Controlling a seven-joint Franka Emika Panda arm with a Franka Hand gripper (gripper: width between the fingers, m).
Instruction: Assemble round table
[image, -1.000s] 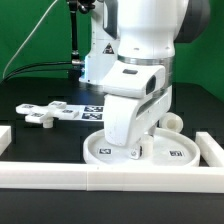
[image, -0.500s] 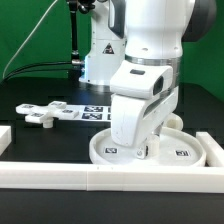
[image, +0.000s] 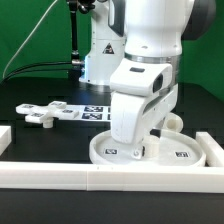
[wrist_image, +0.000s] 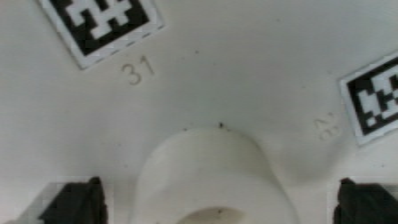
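Note:
The large round rimmed disc (image: 175, 152) lies on the black table behind the front rail. My gripper (image: 140, 150) reaches straight down onto it. In the wrist view the disc's tagged face (wrist_image: 214, 80) fills the picture and the short post (wrist_image: 214, 180) stands on it between my fingertips (wrist_image: 75, 200). My gripper (wrist_image: 217, 205) is open, with a gap on each side of the post. In the exterior view the post is visible just right of the hand. The four-armed cross piece (image: 45, 113) lies apart at the exterior view's left.
The marker board (image: 95, 110) lies behind the disc. White border rails run along the front (image: 100, 176), with a short piece at the exterior view's left (image: 5, 136) and one at the right (image: 214, 146). The arm's base stands at the back.
The arm and hand have shifted toward the exterior view's right, and the disc sits a little further right with them. In the last half second the hand moved only slightly.

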